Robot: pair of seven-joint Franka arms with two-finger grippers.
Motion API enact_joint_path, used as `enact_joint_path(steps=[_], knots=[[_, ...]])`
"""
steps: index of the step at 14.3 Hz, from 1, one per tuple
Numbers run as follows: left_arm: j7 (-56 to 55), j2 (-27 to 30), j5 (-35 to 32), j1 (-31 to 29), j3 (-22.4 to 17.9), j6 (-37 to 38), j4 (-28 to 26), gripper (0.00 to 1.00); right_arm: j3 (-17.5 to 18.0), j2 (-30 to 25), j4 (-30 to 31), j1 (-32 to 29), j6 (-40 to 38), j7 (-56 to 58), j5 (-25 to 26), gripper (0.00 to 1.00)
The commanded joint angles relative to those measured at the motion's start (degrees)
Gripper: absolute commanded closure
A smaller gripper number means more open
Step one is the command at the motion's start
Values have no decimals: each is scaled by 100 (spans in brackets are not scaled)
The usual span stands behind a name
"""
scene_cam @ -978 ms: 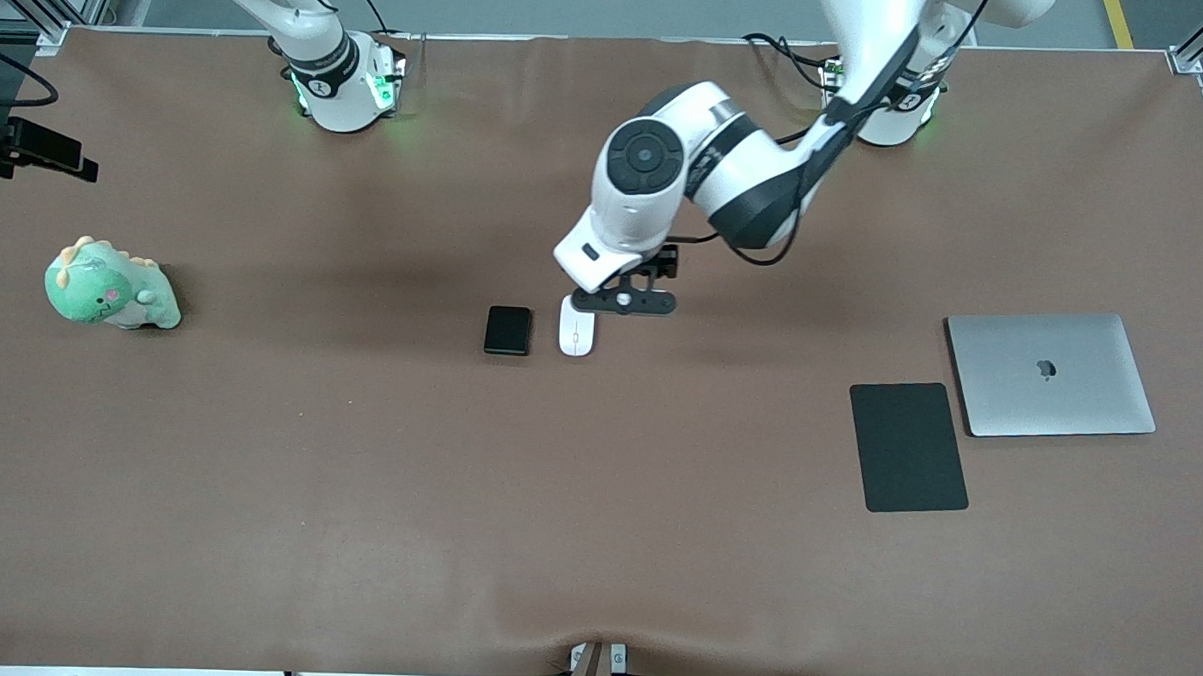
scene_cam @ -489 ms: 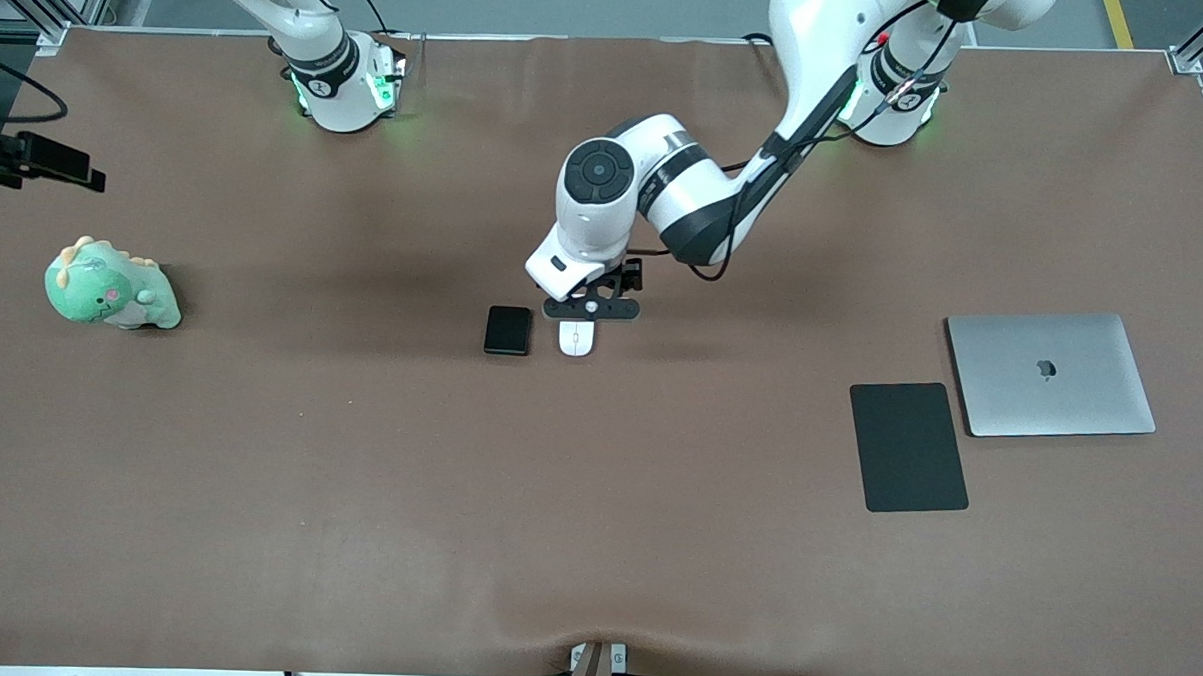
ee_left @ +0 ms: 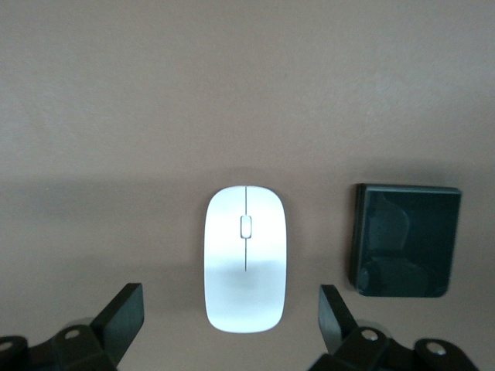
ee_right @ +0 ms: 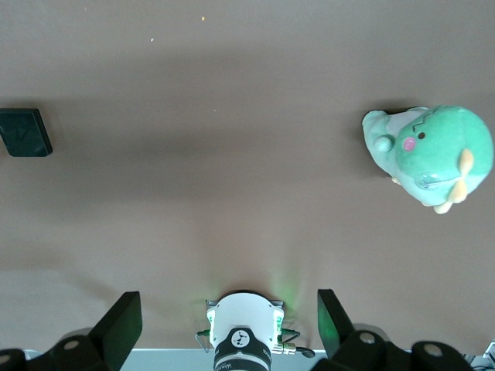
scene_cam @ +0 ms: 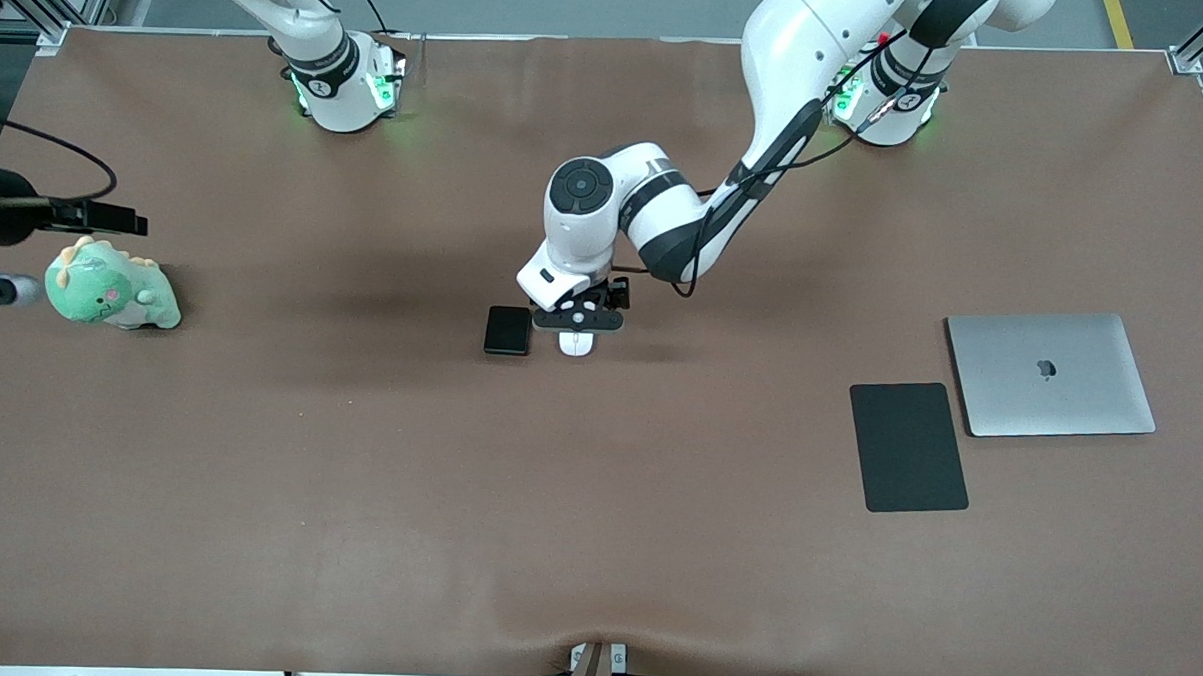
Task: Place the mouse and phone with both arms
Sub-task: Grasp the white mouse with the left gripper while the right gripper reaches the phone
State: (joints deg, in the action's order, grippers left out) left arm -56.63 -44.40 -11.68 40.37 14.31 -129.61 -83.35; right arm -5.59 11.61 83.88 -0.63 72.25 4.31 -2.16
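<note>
Mid-table, early in a two-arm tidy-up: left gripper [scene_cam: 577,319] poised low over the mouse [scene_cam: 576,343], fingers [ee_left: 124,318] spread wide on either side of the white shell and gripping nothing. Seen from the left wrist, mouse [ee_left: 245,259] flat on the brown table [scene_cam: 357,470], framed between the two open fingertips, not yet touched as far as can be told. Just beside the mouse, toward the right arm's end of the table, the phone [scene_cam: 508,330] lying flat and apart from it, also unhandled.

Well away from the mouse, at the right arm's end of the table, right gripper [scene_cam: 115,223] up in the air above a green plush dinosaur [scene_cam: 111,289], fingers [ee_right: 120,325] likewise wide apart and empty; still coming down and further in over the table.

Toward the left arm's end of the table from the mouse, a black mouse pad [scene_cam: 908,447] beside a closed silver laptop [scene_cam: 1051,374], nothing resting on either.

By this evidence, nothing placed so far: both grasps, both carries and both set-downs left to do, with the mouse pickup seemingly first.
</note>
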Motion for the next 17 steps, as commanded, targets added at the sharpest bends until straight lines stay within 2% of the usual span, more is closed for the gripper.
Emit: enact_joint_path(steps=[1,5,8,9,10,11,12,14,17], knots=[[-260,-279,-238,138,-113,-352,117,0,32,104,-73,80,104,52,-74,0],[-331,-508,-343,182,-122,-547,99,0,23,253,23,343,500,-27,-109,0],[-357,-614,-492,182,-113,-556,99,0,32,245,497,361,1150,-62,-118,0],[-366,-623,-501,182,-113,-556,108,33,32,271,463,335,1247,16,-118,0],[-357,-623,-502,182,-113,-556,108,62,32,428,341,292,1257,122,-109,0],[-357,-614,-502,182,-113,-547,108,78,32,621,53,265,1205,314,-135,0],[-349,-597,-502,182,-113,-547,100,83,32,745,-124,265,1195,429,-179,0],[-357,-518,-502,130,-113,-547,108,83,23,746,-65,370,1134,290,-381,0],[-366,-176,-449,-72,-113,-372,91,84,32,755,14,510,1116,35,-390,0]])
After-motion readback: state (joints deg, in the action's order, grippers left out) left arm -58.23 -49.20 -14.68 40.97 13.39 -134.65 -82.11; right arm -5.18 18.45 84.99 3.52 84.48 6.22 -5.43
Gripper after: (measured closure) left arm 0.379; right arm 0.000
